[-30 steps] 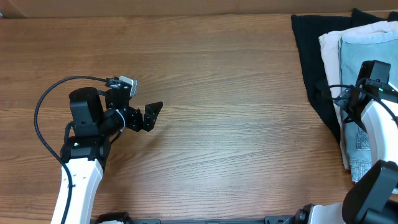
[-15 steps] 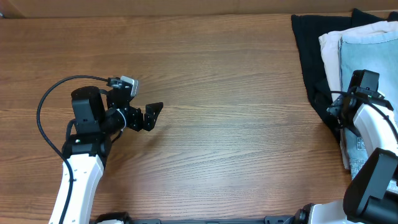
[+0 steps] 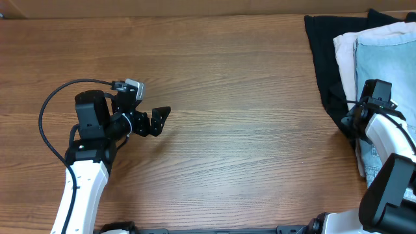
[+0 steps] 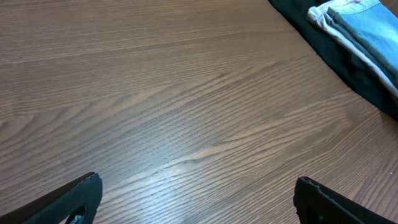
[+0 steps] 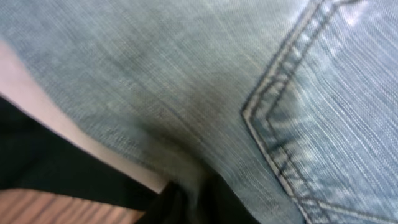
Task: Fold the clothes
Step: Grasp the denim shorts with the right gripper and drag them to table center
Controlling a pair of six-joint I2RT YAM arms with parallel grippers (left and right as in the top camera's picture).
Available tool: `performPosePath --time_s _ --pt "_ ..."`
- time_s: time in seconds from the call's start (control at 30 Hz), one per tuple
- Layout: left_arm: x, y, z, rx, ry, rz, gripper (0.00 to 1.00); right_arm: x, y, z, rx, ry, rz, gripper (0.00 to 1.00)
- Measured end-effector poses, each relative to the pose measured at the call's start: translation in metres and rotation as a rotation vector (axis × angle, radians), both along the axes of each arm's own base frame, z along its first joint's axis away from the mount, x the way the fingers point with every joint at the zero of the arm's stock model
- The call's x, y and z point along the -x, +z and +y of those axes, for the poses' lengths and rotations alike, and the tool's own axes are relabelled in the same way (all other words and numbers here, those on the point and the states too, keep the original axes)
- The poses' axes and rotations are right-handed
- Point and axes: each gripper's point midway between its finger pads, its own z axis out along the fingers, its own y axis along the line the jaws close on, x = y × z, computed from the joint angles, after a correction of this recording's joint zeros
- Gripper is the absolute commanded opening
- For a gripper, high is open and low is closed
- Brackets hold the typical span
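The clothes, a pair of faded light-blue denim shorts [image 3: 383, 58], lie at the table's right edge on a cream-white garment and a black one. My right gripper [image 3: 356, 118] is down at the shorts' left edge. In the right wrist view its dark fingers [image 5: 199, 202] are shut on a fold of the denim [image 5: 186, 74], beside a stitched pocket corner [image 5: 273, 118]. Over bare wood at the left my left gripper [image 3: 159, 120] stands wide open, its fingertips [image 4: 87, 193] far apart with nothing between them. The shorts [image 4: 367, 31] show far off in that view.
The cream-white garment [image 3: 344, 52] lies under the shorts, and the black garment [image 3: 325, 65] lies under both, spilling left onto the wooden table [image 3: 247, 97]. The left arm's cable [image 3: 49, 104] loops beside its wrist.
My right gripper has slid a little left and down along the shorts' edge and closed on the denim. The left arm has stayed still.
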Motion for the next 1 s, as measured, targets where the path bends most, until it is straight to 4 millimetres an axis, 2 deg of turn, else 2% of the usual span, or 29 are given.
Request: performPosePath --time_s 0.13,0.23,0.33,0.37,0.53,0.6,0.63,0.73,0.77,0.8,0.87,0.93,0.97,1.0 --pt "0.0 0.001 0.0 0.01 0.008 0.005 1.0 0.002 0.012 0.006 -0.046 0.008 0.041 0.04" --pt "-0.004 0.005 0.0 0.01 0.01 -0.018 0.87 -0.003 0.035 0.015 -0.118 0.045 0.061 0.04" --pt "-0.01 0.011 0.002 0.003 0.017 -0.059 0.77 -0.023 0.069 0.032 -0.215 0.147 0.016 0.04" --pt "-0.012 0.014 0.003 -0.002 0.02 -0.076 0.74 -0.03 0.086 0.043 -0.269 0.204 -0.007 0.04" --pt "-0.02 0.023 0.006 0.0 0.042 -0.119 0.76 -0.039 0.132 0.084 -0.384 0.388 -0.035 0.04" --pt "-0.022 0.026 0.008 0.009 0.06 -0.123 0.88 -0.044 0.142 0.116 -0.407 0.496 -0.028 0.04" --pt "-0.024 0.029 0.01 0.015 0.072 -0.125 0.9 -0.047 0.144 0.138 -0.42 0.563 -0.025 0.04" --pt "-0.032 0.042 0.025 0.027 0.127 -0.145 0.92 -0.056 0.149 0.218 -0.461 0.79 -0.043 0.04" --pt "-0.034 0.046 0.032 0.026 0.145 -0.153 0.92 -0.059 0.152 0.24 -0.469 0.847 -0.059 0.04" --pt "-0.036 0.05 0.041 0.025 0.172 -0.164 0.93 -0.061 0.156 0.275 -0.476 0.935 -0.086 0.04" --pt "-0.038 0.052 0.055 0.018 0.211 -0.169 0.94 -0.059 0.163 0.324 -0.488 1.051 -0.125 0.04" --pt "-0.04 0.053 0.078 0.003 0.282 -0.177 0.97 -0.052 0.171 0.375 -0.504 1.168 -0.171 0.04" --pt "-0.041 0.053 0.089 -0.008 0.317 -0.181 0.98 -0.045 0.175 0.403 -0.515 1.234 -0.198 0.08" --pt "-0.042 0.053 0.105 -0.023 0.371 -0.183 1.0 -0.031 0.178 0.442 -0.542 1.32 -0.218 0.17"
